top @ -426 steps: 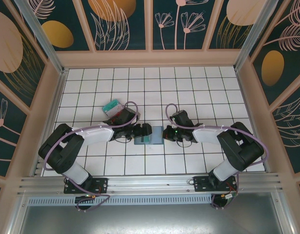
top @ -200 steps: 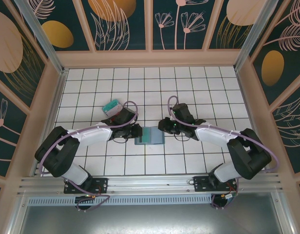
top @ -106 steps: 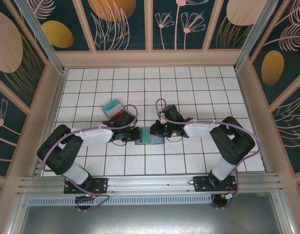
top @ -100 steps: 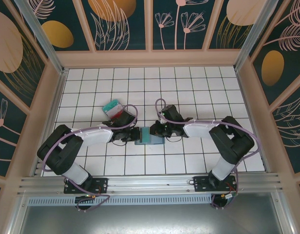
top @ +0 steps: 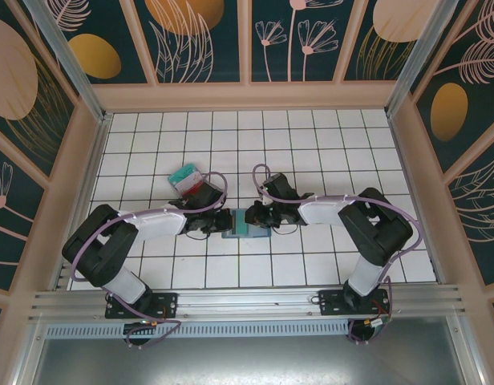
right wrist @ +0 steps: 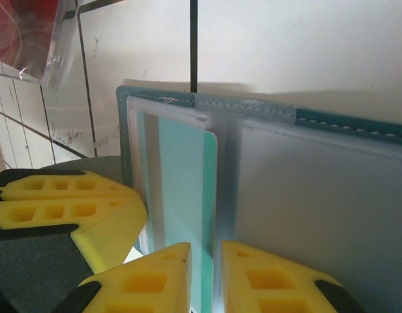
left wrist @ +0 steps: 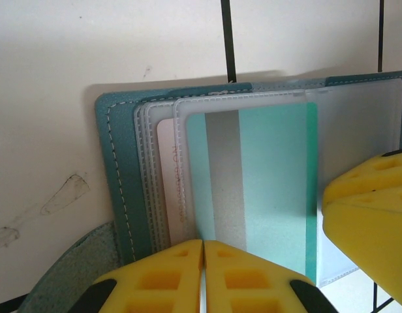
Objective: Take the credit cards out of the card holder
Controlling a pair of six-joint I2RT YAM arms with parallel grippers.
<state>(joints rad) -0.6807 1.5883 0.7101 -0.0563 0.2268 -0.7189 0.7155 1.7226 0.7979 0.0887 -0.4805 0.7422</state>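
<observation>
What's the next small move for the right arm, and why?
Probably close the right gripper on the teal card. Its fingertips straddle the card's near edge with a narrow gap, so a firm grip isn't evident. The card sits inside the open card holder, and the shut left gripper rests at the holder's edge, seemingly pinning it for the pull.

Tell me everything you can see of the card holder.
The card holder lies open on the tiled table. Its cover is dark teal with light stitching; inside are frosted clear pockets. One pocket holds a teal card with a grey stripe, a pale card behind it. The shut left gripper sits at one edge; the right gripper straddles the teal card.
</observation>
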